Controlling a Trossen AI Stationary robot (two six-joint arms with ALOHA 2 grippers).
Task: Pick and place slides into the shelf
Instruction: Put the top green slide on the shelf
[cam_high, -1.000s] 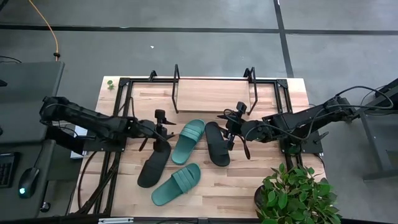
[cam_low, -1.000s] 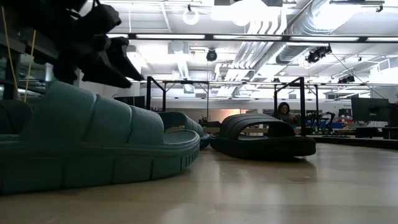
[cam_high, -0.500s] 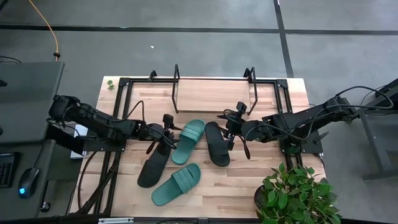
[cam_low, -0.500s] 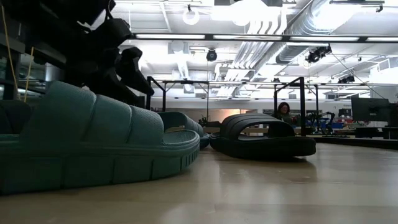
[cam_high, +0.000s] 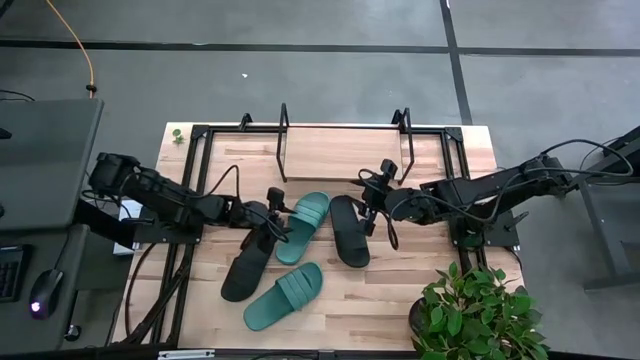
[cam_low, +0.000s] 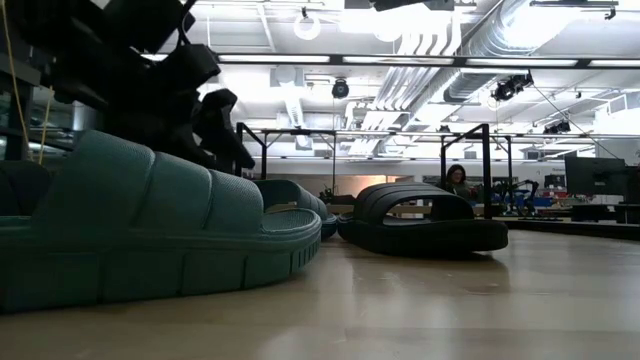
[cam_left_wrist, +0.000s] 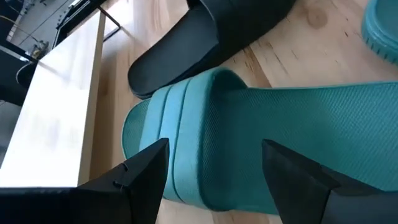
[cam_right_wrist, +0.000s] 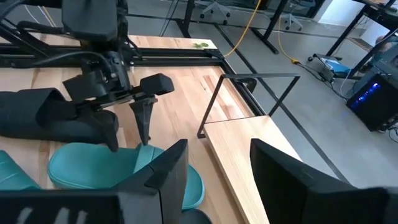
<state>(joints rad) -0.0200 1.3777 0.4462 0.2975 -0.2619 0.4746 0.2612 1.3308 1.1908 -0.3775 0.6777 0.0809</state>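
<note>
- Wooden bench (cam_high: 400, 300) stands in the middle of the overhead view, with dark frame rails running along its left side.
- Light wooden shelf (cam_high: 345, 152) sits at the far edge of the bench, with thin black frame bars at both ends and nothing on its board.
- Four slides lie on the bench in front of the shelf, none on it.
- One teal slide (cam_high: 303, 227) lies near the middle, its toe pointing towards the shelf; a black slide (cam_high: 349, 230) lies just beside it on the right.
- Another black slide (cam_high: 247, 266) lies to the left, and a second teal slide (cam_high: 284, 296) lies nearest the front edge, close beside it.
- Left tool (cam_high: 272, 222) reaches in from the left and hangs over the strap end of the middle teal slide; its fingers (cam_left_wrist: 146, 171) stand wide apart on either side of that slide and hold nothing.
- Right tool (cam_high: 373, 206) hangs beside the black slide near the middle, its jaws partly spread and empty.
- Leafy green plant (cam_high: 475, 312) stands at the front right corner.
</note>
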